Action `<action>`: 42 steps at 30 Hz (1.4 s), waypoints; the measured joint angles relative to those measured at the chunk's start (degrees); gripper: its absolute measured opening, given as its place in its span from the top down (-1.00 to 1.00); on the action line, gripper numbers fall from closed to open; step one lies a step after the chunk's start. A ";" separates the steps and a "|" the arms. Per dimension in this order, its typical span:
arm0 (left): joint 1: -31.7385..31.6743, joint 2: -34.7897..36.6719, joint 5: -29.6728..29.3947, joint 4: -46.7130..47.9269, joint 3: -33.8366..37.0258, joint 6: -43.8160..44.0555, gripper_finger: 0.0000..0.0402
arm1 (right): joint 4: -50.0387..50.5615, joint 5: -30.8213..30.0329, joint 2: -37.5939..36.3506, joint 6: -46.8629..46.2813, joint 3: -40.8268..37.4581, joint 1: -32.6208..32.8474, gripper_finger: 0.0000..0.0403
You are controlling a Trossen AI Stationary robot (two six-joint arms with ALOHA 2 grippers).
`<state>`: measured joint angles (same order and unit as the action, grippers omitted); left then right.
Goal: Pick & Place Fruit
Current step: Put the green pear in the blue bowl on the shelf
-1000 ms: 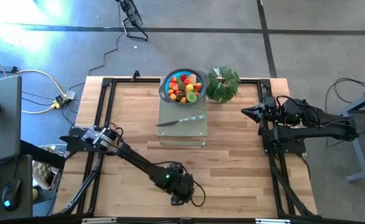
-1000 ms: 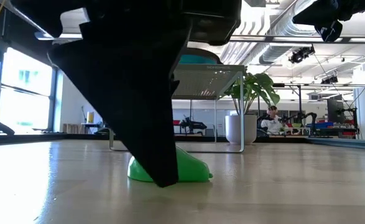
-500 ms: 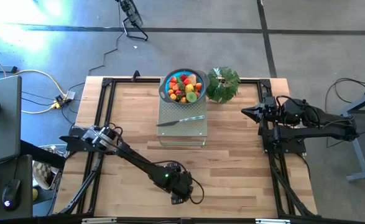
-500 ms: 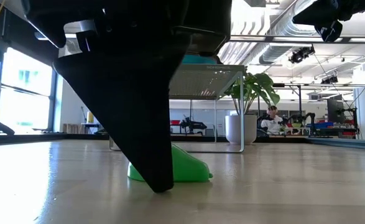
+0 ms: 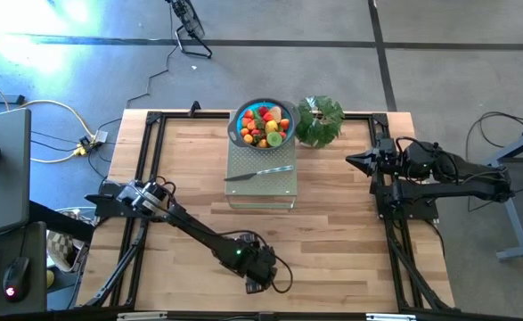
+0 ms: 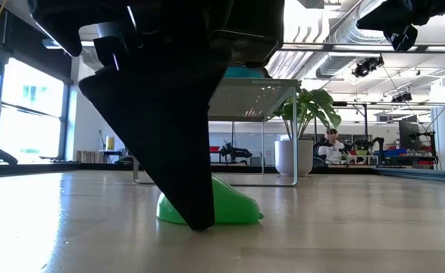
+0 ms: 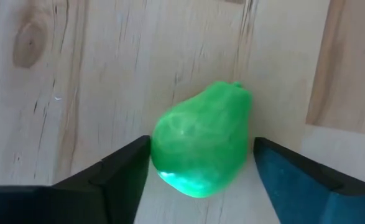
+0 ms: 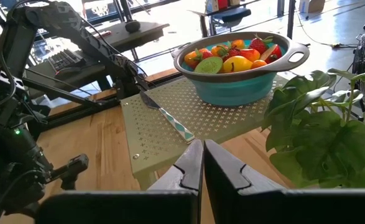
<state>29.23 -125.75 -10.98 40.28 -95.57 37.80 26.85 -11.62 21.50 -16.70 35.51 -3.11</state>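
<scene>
Your left gripper [image 7: 198, 165] is down at the table's near edge, fingers spread either side of a green toy pear [image 7: 201, 140] lying on the wood — close beside it, not clamped. Your right gripper [image 8: 203, 163] waits closed at the right side
</scene>
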 joint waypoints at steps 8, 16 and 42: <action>0.00 -0.04 -0.04 -0.42 0.02 0.20 -0.15 | 0.00 0.00 0.00 0.02 0.02 0.00 0.96; 0.02 -0.09 -0.61 -0.79 0.09 0.20 -0.25 | -0.02 -0.02 0.00 0.15 0.02 0.00 0.96; 0.04 -0.11 -1.29 -1.21 0.13 0.22 -0.26 | -0.04 -0.27 0.00 0.39 0.02 0.00 0.96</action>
<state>29.27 -125.86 -12.27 39.07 -95.44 38.02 26.81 -11.89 21.50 -16.32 35.53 -3.11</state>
